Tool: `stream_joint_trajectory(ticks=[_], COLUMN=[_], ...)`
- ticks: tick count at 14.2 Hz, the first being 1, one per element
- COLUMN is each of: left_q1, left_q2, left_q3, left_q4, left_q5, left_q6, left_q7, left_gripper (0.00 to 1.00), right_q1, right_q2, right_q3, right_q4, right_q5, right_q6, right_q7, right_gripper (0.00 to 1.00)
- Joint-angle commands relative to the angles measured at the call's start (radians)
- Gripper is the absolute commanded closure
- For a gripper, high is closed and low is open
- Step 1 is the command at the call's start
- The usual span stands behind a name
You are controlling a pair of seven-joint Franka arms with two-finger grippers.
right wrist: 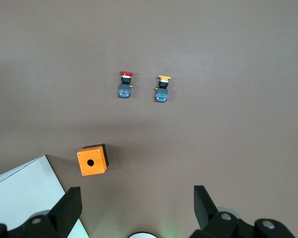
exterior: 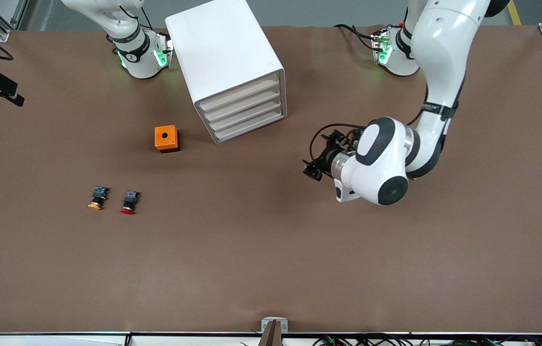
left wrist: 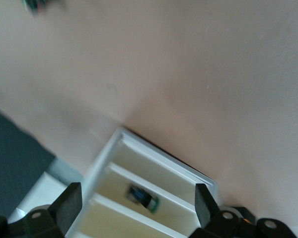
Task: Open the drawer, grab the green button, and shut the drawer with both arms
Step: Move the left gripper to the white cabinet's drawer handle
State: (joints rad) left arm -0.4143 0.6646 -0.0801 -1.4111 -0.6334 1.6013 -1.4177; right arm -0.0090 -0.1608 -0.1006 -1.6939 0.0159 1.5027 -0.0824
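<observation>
Cabinet (exterior: 232,62) = landmark, tall white box on the brown desk (exterior: 271,269), between the two arm bases. Its front w/ 4 stacked beige drawer fronts faces the front cam, angled toward the left arm's end. In front view all 4 fronts sit flush, none pulled out. Top drawer (exterior: 240,94) long axis runs across the cabinet front, slanting along w/ it.

Left wrist view looks at that front: drawers (left wrist: 154,171) show as shallow pale trays w/ white dividers. A small dark-bodied item w/ a green end, prob the button (left wrist: 143,198), lies in one tray. Which drawer: can't tell. Its long axis runs roughly along the dividers.

Left end effector (exterior: 316,166) is over bare desk in front of the cabinet, toward the left arm's end, clear of the drawer fronts. It points at the cabinet. Fingers (left wrist: 69,208) wide apart, nothing held.

Right arm base (exterior: 139,55) is beside the cabinet; its end effector is at the left edge of front view. Right wrist view shows the right end effector (right wrist: 136,213) high over the desk, fingers (right wrist: 69,210) spread wide, empty, cabinet corner (right wrist: 25,198) at the frame edge.

Orange box w/ hole (exterior: 166,138) sits just in front of the cabinet, toward the right arm's end, apart from it. Orange-cap button (exterior: 98,197) and red-cap button (exterior: 129,202) lie side by side, nearer the front cam than the box, caps pointing toward the cam.

Open desk all round the cabinet front; only the orange box is close.
</observation>
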Motion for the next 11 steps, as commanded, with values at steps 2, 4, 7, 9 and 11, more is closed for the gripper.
stream_joint_trajectory(ticks=[2,4,7,9,11], left_q1=[-0.012,-0.011,-0.043,-0.072,-0.084], left_q2=[0.122,0.176,0.268,0.288,0.296], left_q3=[-0.021,-0.058,-0.081,-0.084,-0.087], left_q4=[0.107,0.118,0.170,0.164,0.150], left_q5=[-0.130,-0.161,-0.161,-0.184,-0.204], left_q6=[-0.027,-0.037,-0.084,-0.086,-0.110], left_q7=[-0.293,-0.485,-0.676,-0.701,-0.702], left_gripper=[0.00,0.00,0.00,0.04,0.20], right_q1=[0.004,0.004,0.004,0.004,0.003], right_q2=[-0.026,-0.026,-0.034,-0.034,-0.034], right_q3=[0.010,0.012,0.012,0.012,0.010], right_q4=[-0.021,-0.020,-0.021,-0.021,-0.021], right_q5=[0.001,0.001,0.001,0.001,0.001], right_q6=[-0.003,-0.006,-0.006,-0.006,-0.004], right_q7=[0.018,0.018,0.018,0.018,0.018], right_gripper=[0.00,0.00,0.00,0.00,0.00])
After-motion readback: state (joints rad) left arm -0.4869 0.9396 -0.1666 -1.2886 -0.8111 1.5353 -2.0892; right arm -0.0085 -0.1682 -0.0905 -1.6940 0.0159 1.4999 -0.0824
